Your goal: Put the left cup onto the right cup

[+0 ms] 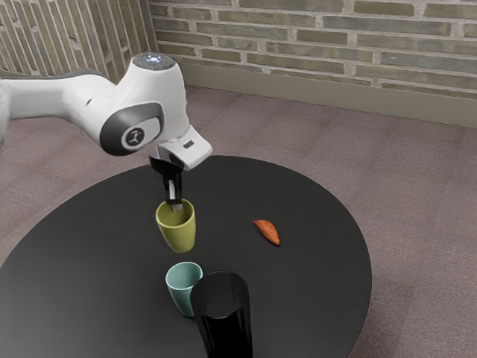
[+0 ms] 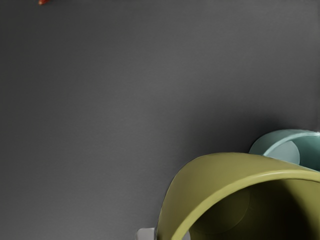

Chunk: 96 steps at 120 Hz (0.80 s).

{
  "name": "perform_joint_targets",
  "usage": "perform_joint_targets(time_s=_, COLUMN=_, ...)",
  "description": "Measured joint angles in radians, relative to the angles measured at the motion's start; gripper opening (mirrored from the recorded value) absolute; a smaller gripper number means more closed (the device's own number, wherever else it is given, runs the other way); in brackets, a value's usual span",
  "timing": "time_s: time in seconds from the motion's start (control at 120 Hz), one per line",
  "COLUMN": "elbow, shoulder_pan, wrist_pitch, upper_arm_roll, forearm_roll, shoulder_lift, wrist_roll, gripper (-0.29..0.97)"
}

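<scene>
Exterior view. Claw (image 1: 174, 203) narrow, pinched on the rim wall of the green cup (image 1: 177, 226): one finger reaches inside the mouth, the other sits outside. The cup hangs upright and appears to be clear of the round black table (image 1: 320, 216). The blue cup (image 1: 183, 287) stands on the table nearer the camera, not under the green cup. A tall black tumbler (image 1: 221, 317) is just beside it and overlaps it in this view. A small orange piece (image 1: 267, 231) lies well apart toward the exterior view's right.
Status: pick-up and lift look done. Carry over the blue cup, lowering and release are left.

Wrist view. Green cup (image 2: 225, 185) is close under the hand, mouth up, with nothing inside. Blue cup (image 2: 285, 145) peeks past its rim, lower down; its pale floor is visible and it is empty. The orange piece (image 2: 44, 1) sits far off across the bare table (image 2: 125, 100). The cups are not yet lined up, by my reading.
</scene>
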Motion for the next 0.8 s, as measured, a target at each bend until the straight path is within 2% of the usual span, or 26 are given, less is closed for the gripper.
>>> perform_joint_targets(time_s=0.375, elbow=0.001, shoulder_pan=0.008, wrist_pitch=-0.020, upper_arm_roll=-0.023, forearm_roll=-0.010, shoulder_lift=0.002, wrist_roll=-0.052, gripper=-0.11)
perform_joint_targets(time_s=0.8, elbow=-0.004, shoulder_pan=0.008, wrist_pitch=-0.112, upper_arm_roll=-0.028, forearm_roll=-0.096, shoulder_lift=-0.001, wrist_roll=-0.092, gripper=-0.11)
